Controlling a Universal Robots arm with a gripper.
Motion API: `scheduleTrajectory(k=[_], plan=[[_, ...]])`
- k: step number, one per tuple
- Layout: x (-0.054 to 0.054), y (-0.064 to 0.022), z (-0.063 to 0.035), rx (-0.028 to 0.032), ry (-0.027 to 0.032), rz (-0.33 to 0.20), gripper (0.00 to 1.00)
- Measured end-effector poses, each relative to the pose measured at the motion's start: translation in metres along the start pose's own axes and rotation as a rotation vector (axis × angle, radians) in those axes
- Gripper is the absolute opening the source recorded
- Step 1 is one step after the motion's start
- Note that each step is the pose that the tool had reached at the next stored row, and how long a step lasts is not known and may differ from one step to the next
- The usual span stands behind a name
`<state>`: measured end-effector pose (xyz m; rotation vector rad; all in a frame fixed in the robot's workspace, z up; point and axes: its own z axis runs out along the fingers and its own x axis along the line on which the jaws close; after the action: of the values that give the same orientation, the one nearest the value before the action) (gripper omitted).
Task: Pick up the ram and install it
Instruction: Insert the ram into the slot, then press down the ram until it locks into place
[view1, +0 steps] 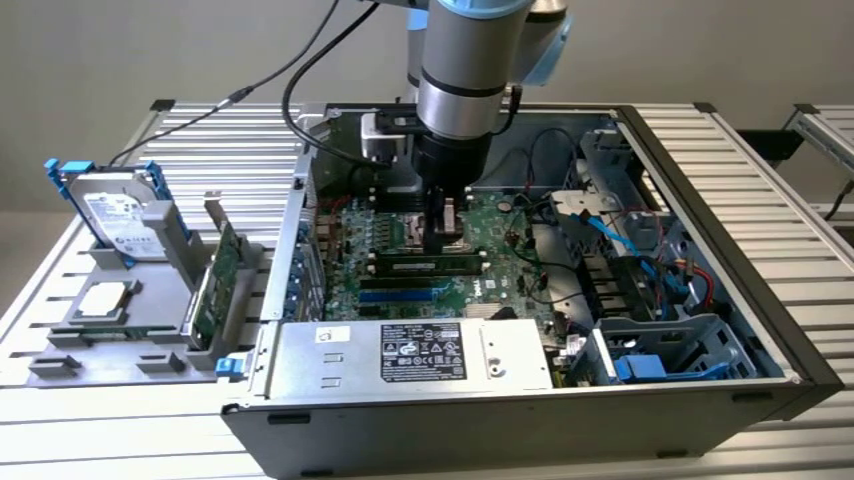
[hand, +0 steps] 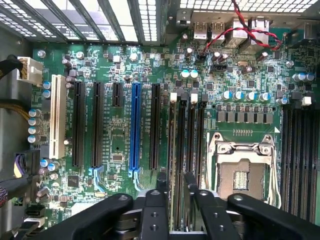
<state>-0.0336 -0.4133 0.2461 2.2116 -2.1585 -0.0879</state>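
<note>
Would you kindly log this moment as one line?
hand: low over memory slots | site: motherboard inside computer case

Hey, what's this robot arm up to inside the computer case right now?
A single robot arm is reaching down into an open computer case, its gripper low over the motherboard. The fingers sit right at the black memory slots beside the empty processor socket, with nothing held between them. Outside the case, a hard drive with blue rails stands in a grey holder.
</note>
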Motion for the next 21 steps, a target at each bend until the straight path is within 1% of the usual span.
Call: scheduleTrajectory(k=[1,2,3,4,21], plan=[[0.0,0.0,0.0,0.0,0.0001,0.0,0.19],[0.0,0.0,0.0,0.0,0.0001,0.0,0.19],[0.0,0.0,0.0,0.0,0.0001,0.0,0.13],[0.0,0.0,0.0,0.0,0.0,0.0,0.11],[0.0,0.0,0.0,-0.0003,0.0005,0.0,0.11]])
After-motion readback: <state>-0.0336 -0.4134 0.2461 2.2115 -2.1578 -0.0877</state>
